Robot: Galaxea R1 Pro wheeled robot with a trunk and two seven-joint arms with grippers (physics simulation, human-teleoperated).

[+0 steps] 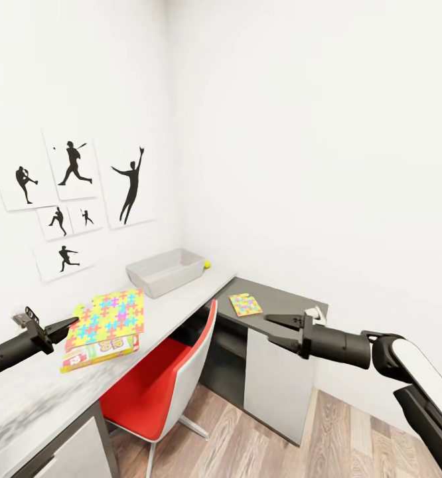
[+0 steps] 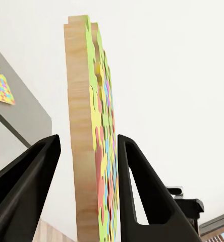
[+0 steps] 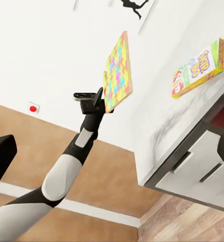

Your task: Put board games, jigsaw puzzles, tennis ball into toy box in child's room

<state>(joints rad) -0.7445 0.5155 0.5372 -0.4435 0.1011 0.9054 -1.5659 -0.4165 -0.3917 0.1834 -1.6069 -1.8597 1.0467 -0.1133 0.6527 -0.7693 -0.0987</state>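
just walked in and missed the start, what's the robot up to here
The robot is tidying toys on an L-shaped desk. Its left gripper is shut on the edge of a large jigsaw puzzle, held above a board game lying on the desk. The right gripper hangs open and empty over the desk corner. A smaller puzzle lies further along, a tennis ball sits beside the grey toy box, and nothing shows inside the box from here.
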